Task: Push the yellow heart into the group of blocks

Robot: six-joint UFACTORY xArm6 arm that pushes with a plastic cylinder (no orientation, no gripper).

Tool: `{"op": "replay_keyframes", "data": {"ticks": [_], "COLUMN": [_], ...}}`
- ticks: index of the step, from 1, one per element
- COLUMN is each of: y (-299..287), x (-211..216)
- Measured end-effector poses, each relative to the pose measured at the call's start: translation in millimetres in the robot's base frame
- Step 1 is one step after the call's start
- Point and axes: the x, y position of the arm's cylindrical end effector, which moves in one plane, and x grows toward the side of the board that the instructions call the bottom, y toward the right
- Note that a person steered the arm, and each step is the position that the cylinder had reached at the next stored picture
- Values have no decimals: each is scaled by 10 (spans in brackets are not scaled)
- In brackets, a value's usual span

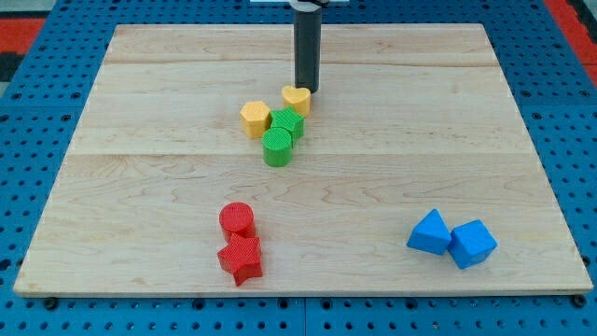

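The yellow heart (297,99) lies just above the view's middle, touching or almost touching a green block (288,123). My tip (307,89) is right behind the heart, at its upper right edge. Below the first green block sits a green cylinder (277,147). A yellow hexagon block (255,119) lies to the left of the green pair, close against them. These blocks form one cluster.
A red cylinder (237,219) and a red star (241,259) sit together at the view's lower left of centre. Two blue blocks (431,232) (472,244) sit at the lower right. The wooden board (140,112) lies on a blue pegboard.
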Motion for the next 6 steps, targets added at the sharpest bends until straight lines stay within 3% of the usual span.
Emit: {"op": "replay_keyframes", "data": {"ticks": [2,6], "y": [327,-190], "x": [183,156]}}
